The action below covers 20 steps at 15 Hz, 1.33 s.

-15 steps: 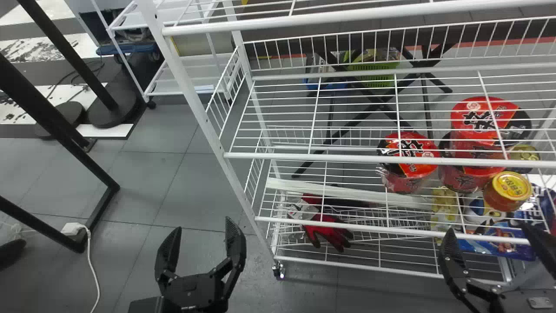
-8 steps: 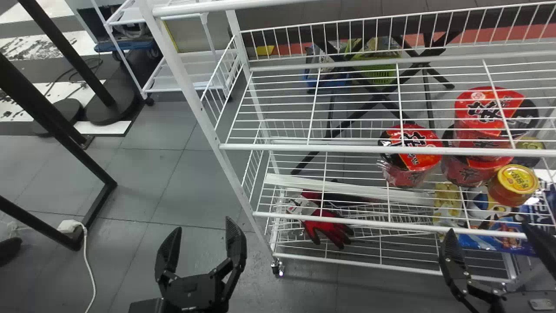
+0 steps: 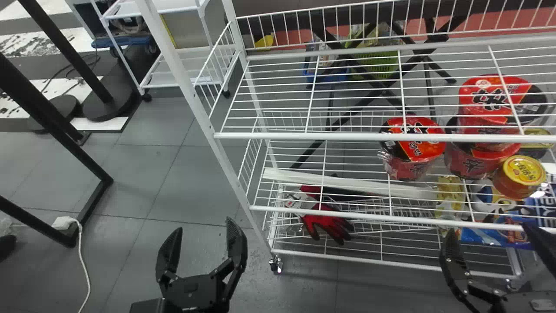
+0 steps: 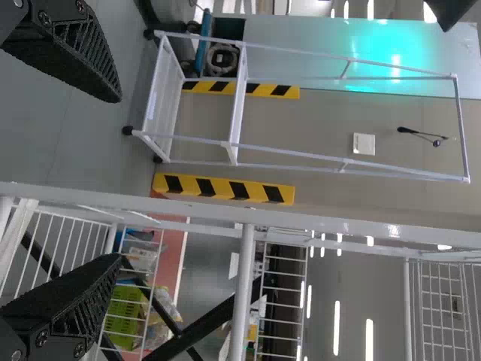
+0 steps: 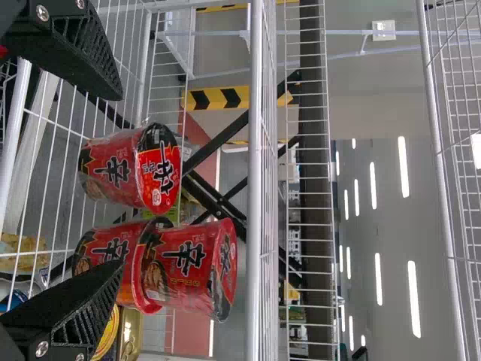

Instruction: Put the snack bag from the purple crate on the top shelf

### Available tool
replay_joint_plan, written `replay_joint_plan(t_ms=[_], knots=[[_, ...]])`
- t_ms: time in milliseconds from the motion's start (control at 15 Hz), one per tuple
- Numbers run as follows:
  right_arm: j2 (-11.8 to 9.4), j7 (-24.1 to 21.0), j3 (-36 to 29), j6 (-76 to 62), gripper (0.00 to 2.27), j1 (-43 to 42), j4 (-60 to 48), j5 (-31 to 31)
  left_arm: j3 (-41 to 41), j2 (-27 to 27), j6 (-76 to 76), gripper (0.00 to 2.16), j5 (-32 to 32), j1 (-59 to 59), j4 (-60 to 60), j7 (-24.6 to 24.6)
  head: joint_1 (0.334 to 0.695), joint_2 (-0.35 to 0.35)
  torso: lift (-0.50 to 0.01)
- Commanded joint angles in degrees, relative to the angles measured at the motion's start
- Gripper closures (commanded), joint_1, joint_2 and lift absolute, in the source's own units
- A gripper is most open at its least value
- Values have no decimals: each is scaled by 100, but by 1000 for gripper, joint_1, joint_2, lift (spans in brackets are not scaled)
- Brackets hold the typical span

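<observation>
My left gripper (image 3: 202,225) stands open over the floor, left of the white wire rack (image 3: 347,137); in the left wrist view the left gripper (image 4: 117,179) has nothing between its fingers. At the lower right of the head view, my right gripper (image 3: 488,230) is open in front of the rack. The right wrist view shows the right gripper (image 5: 120,180) with cup noodles beyond it. Low on the rack's right side lie a yellow package (image 3: 450,195) and a blue package (image 3: 491,237), partly behind the wires and the right gripper.
Red noodle cups (image 3: 412,148) and a yellow-lidded jar (image 3: 519,176) stand at the rack's right. Red gloves (image 3: 328,224) lie lower down. Behind is a green basket (image 3: 375,61). A black frame (image 3: 93,204) stands at the left, a white cart (image 4: 237,105) beyond the rack.
In the head view the rack's shelves have shifted upward and the highest front rail has left the view. Both grippers keep their places in the picture, still open.
</observation>
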Motion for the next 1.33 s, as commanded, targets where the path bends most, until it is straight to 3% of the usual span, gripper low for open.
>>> replay_joint_plan(t_ms=[0,133,533,667,867,1067,1133,1267], knots=[[5,-2,0,-4,-1,0,4,0,0,0,0,56,0,-4,14,0,695,249,-455],[-4,7,0,-672,-1,0,179,0,0,0,0,56,0,-4,14,0,695,250,-452],[5,-2,0,-619,-1,0,188,44,-9,0,0,56,-9,-4,14,0,695,247,-452],[5,-2,-53,-215,-1,44,30,18,-9,0,17,56,-9,-13,31,0,695,247,-452],[-109,-37,-571,1806,-1,527,-1587,-352,0,-9,17,56,0,-31,84,9,695,237,-452],[-206,174,-1872,5023,-1,949,-3433,-1477,-9,-9,0,56,0,-57,145,9,695,177,-452],[-180,402,-2558,6306,-1,993,-3890,-2118,-9,0,0,56,9,-57,163,0,695,127,-452],[119,903,-4421,8908,-1,721,-4400,-3665,-9,0,0,56,18,-66,189,0,695,83,-452]])
